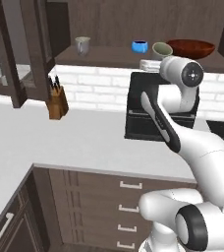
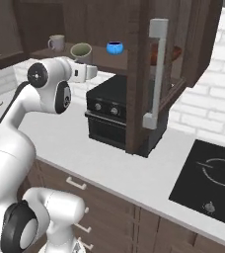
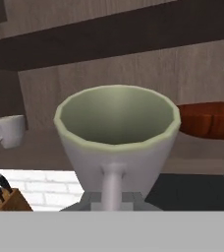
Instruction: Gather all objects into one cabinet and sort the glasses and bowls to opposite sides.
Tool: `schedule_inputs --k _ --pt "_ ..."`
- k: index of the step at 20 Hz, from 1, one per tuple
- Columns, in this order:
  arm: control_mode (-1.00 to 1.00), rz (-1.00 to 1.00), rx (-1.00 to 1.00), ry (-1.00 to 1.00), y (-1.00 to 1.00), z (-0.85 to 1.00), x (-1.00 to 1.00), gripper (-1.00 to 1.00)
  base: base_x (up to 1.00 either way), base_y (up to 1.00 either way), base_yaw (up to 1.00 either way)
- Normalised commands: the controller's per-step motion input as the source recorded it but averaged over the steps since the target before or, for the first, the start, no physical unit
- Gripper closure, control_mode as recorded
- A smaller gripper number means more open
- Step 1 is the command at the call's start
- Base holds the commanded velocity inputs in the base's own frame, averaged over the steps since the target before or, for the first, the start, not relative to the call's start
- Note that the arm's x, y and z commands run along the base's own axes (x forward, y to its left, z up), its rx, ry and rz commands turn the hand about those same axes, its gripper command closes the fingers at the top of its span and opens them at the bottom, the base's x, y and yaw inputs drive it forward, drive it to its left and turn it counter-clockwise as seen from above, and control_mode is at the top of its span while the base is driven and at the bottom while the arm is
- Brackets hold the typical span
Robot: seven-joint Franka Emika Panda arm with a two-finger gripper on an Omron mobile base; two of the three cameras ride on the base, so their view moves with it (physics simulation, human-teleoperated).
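We are carrying a pale handled cup (image 3: 116, 142) up to the open cabinet (image 2: 136, 74), so the step in hand looks like gathering: bringing one more piece onto the shelf where the others wait. The hand view has the cup close and tipped toward the camera, just ahead of it, its handle toward us; the gripper's own fingertips show at the bottom, on either side of the handle, so we judge that it holds the cup. From the left base view the cup (image 1: 161, 50) sits at the shelf's front edge between the blue cup (image 1: 139, 46) and the red-brown bowl (image 1: 190, 48), with another pale mug (image 1: 82, 45) well off at the shelf's left. The right base view adds what the left lacks: the door with its long grey bar handle (image 2: 156, 74), which covers most of the bowl. Next we must set the cup down clear of the bowl, toward the mug's side.
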Motion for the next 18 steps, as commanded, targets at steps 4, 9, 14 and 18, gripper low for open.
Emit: schedule_inputs --k 4,9,14,18 --pt "1.00 0.00 0.00 0.00 0.00 0.00 0.00 1.00 0.25 0.23 -0.02" --pt "1.00 0.00 0.00 0.00 0.00 0.00 0.00 1.00 0.55 0.58 -0.05" --pt "1.00 0.00 0.00 0.00 0.00 0.00 0.00 1.00 0.39 0.17 -0.02" --pt "1.00 0.00 0.00 0.00 0.00 0.00 0.00 1.00 0.16 0.00 0.00"
